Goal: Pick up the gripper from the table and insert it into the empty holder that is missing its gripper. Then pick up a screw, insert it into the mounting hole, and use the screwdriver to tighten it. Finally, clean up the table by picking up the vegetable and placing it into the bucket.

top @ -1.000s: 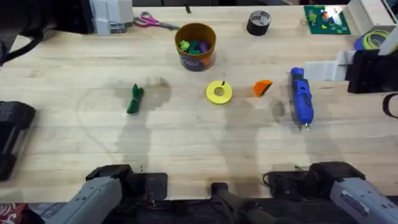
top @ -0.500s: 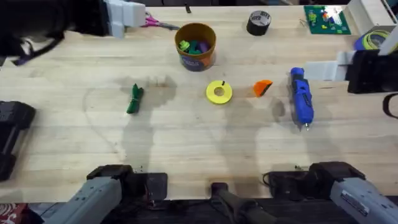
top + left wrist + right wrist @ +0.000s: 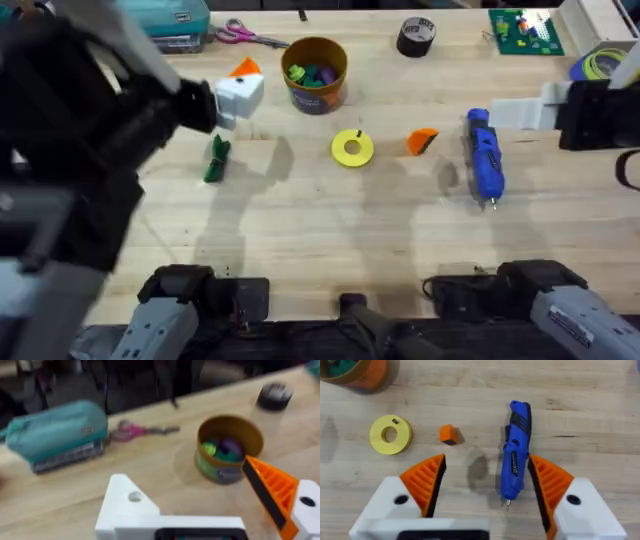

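Care matters: we should lower our empty, wide-open right gripper [image 3: 485, 492] squarely over the gripper [image 3: 448, 434], ribs aligned.

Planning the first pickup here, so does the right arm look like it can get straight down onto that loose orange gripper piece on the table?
Probably yes. The right gripper hangs open above the table, and the gripper lies alone on bare wood between the yellow disc and the screwdriver, touching neither.

You're at a workshop: a wooden counter [image 3: 300, 240] with a circuit board [image 3: 524, 31], tape roll [image 3: 416, 36], scissors [image 3: 245, 35] and wire coil [image 3: 598, 64].
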Robot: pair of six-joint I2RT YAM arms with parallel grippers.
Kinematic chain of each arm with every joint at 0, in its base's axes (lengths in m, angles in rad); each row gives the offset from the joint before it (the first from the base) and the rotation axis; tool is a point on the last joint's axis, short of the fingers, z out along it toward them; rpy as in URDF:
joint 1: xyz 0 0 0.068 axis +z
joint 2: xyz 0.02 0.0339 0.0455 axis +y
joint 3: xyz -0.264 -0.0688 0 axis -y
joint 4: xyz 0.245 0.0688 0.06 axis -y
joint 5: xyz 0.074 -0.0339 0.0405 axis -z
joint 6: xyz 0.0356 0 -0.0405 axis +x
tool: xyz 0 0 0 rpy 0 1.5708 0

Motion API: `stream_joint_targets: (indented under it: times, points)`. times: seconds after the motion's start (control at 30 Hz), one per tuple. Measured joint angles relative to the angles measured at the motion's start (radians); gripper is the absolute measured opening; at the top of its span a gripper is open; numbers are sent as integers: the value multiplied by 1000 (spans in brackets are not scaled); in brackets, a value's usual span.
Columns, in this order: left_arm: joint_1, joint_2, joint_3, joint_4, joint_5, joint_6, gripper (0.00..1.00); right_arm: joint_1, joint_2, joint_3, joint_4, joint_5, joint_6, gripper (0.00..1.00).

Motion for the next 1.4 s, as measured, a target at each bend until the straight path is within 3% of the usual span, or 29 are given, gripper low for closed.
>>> stream_joint_targets:
  times: [0.33,0.7,0.87,1.1,1.23,1.4]
  points:
    - [0,-311,-330,333,68,0,986,0,0,0,0,0,0,996]
    - [0,-604,-560,510,130,0,985,0,0,0,0,0,0,996]
    - [0,-720,-604,484,140,0,985,0,0,0,0,0,0,996]
    - [-8,-732,-605,487,179,0,985,0,0,0,0,0,0,996]
    - [-23,-732,-605,473,284,0,986,0,0,0,0,0,0,996]
    - [-24,-732,-605,386,476,-1,985,0,0,0,0,0,0,996]
